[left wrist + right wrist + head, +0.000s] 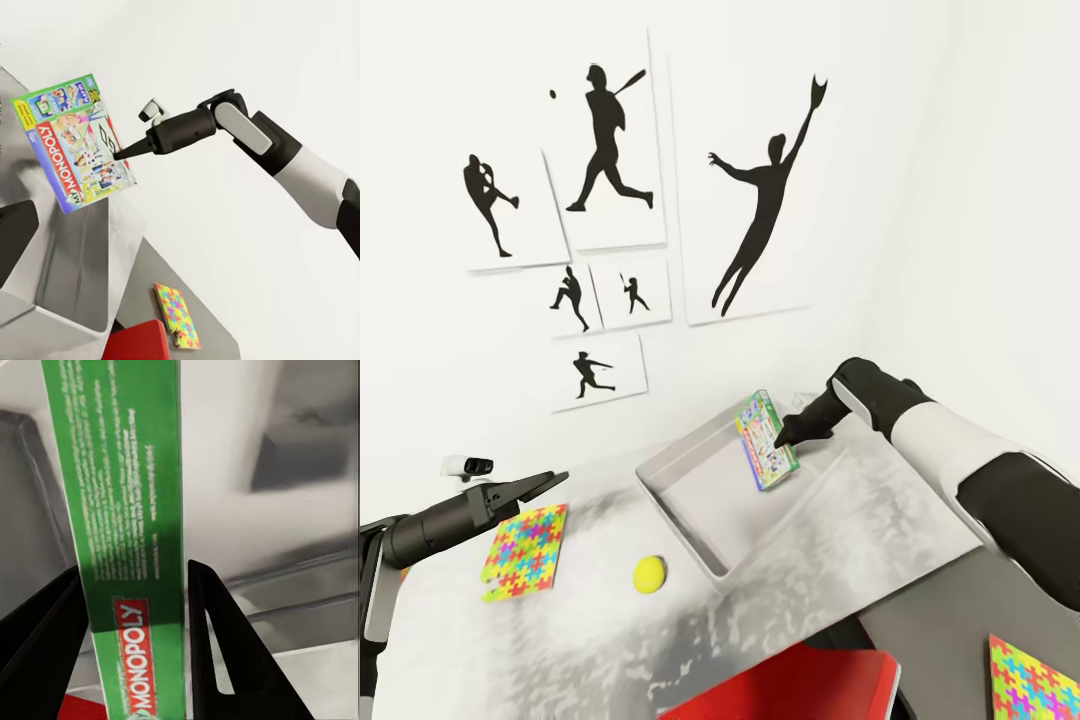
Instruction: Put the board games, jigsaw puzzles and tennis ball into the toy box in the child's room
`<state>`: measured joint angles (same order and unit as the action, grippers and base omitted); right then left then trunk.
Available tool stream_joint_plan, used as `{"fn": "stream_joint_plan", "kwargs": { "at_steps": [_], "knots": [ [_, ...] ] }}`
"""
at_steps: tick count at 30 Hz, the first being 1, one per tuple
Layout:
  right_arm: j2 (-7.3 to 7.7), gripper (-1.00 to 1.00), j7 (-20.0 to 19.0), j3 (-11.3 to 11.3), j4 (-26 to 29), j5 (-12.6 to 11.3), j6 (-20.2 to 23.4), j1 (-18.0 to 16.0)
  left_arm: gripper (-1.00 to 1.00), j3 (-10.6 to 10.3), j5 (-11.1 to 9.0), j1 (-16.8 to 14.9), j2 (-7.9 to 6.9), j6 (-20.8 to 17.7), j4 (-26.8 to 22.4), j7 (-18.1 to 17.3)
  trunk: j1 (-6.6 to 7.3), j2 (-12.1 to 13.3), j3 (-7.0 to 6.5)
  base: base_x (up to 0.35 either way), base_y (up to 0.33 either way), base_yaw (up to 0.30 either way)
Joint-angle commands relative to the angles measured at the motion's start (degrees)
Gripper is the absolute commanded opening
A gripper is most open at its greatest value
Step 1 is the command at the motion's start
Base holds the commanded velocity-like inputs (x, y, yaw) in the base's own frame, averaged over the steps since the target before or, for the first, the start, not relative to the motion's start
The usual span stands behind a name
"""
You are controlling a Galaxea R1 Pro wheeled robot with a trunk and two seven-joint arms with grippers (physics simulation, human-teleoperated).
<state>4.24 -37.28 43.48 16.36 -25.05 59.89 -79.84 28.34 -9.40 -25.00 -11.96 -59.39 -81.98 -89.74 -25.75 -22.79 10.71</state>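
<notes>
In the head view, the red object (800,685) at 6 o'clock is cut by the frame edge, and so is one jigsaw puzzle (1032,682) at the 5 o'clock corner, so neither shape reads whole. The right gripper (788,436) sits right of centre, its black fingers pinching a Monopoly board game (767,440) held on edge and tilted above the toy box (682,505); the box's lower corner hangs over the tray's interior, though contact with the floor of it cannot be told. The left gripper (550,481) at 9 o'clock points toward centre with its fingers spread wide open and nothing between them. Just below it a second jigsaw puzzle (527,550) lies flat on the table (860,540), and the tennis ball (650,574) rests between that puzzle and the toy box, apart from both.

The left wrist view shows the game's (73,142) printed face at 10 o'clock, the right gripper (118,153) clamped on its edge, the toy box (71,277) beneath.

In the right wrist view the green side of the box (127,532) runs from 12 to 6 o'clock, squeezed between the two dark fingers (217,652); its lower end is cut off.
</notes>
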Motion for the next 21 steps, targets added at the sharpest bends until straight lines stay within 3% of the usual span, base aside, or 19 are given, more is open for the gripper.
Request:
{"fn": "stream_joint_plan", "kwargs": {
  "at_steps": [1,21],
  "knots": [
    [0.07,-1.00,-0.33,0.41,0.07,-0.05,0.11,-0.09,1.00,0.00,0.08,-0.05,0.00,-0.61,-0.02,-0.26,-0.03,-0.13,0.22,0.000,0.000,0.000],
    [0.55,-1.00,-3.19,1.00,0.07,0.15,0.11,-0.58,1.00,-0.01,0.08,-0.05,0.00,-0.61,-0.02,-0.26,-0.03,-0.13,2.09,0.000,0.000,0.000]
  ]
}}
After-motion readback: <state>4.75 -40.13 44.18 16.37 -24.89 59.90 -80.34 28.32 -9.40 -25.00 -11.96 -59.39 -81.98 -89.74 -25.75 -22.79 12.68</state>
